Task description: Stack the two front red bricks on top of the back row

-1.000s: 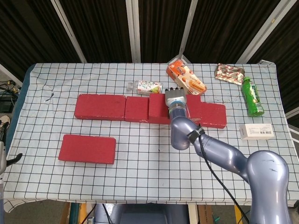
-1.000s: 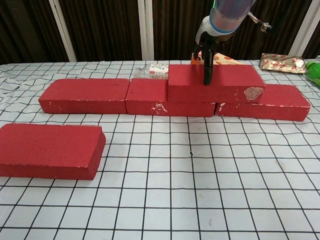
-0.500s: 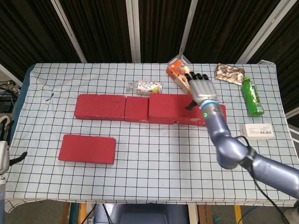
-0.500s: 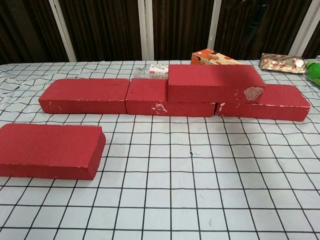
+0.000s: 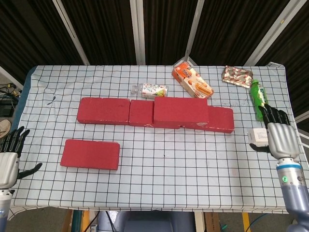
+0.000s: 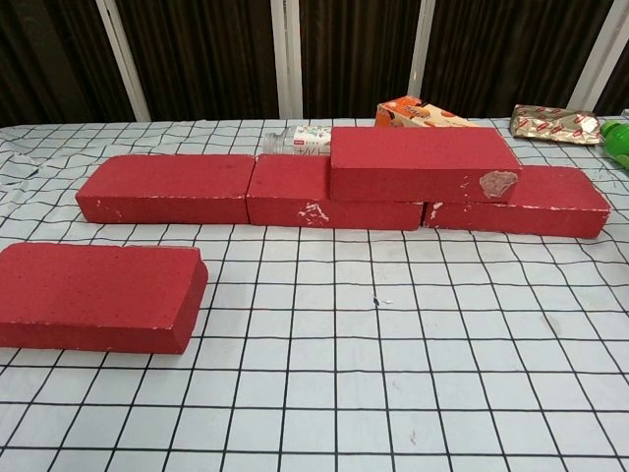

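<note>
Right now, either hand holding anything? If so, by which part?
Nothing is held. The left hand and right hand are both open at the table's side edges, clear of the stacked brick and the front brick.

A counter (image 5: pixel 159 174) draped in a white cloth with a black grid carries several items along its far side: a small clear bottle (image 5: pixel 149 90) with a printed label lying on its side, an orange snack box (image 5: pixel 192 81) lying at an angle, and a crinkled foil snack packet (image 5: pixel 237 76) toward the right corner. Near the right edge lies a green bottle (image 5: pixel 259 97), and just in front of it a small white box (image 5: pixel 258 136). Dark curtains with white posts hang behind the counter.
</note>
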Robot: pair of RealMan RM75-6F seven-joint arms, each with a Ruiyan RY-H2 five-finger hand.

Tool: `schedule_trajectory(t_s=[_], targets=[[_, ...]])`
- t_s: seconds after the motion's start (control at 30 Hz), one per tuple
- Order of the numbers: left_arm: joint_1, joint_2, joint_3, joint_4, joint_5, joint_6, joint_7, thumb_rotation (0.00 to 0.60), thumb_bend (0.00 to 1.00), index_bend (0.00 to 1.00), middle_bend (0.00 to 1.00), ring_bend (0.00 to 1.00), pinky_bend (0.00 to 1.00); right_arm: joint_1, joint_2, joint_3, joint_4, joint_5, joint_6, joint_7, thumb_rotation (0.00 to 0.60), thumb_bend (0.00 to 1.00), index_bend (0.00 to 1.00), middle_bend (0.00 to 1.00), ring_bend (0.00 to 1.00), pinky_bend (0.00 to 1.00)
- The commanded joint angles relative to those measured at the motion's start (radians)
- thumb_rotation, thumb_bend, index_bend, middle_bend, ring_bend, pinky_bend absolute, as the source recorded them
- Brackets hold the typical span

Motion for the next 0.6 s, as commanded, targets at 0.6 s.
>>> schedule_trajectory(t_s=[0.6], targets=[[-0.168, 0.096, 0.001, -0.187, -0.155, -0.358, 0.207, 0.600, 0.00, 0.00, 0.00, 0.00, 0.00, -0.245, -0.052, -0.358, 0.146, -0.443, 0.318, 0.370, 0.600, 0.17, 0.00, 0.00, 0.00, 0.00]])
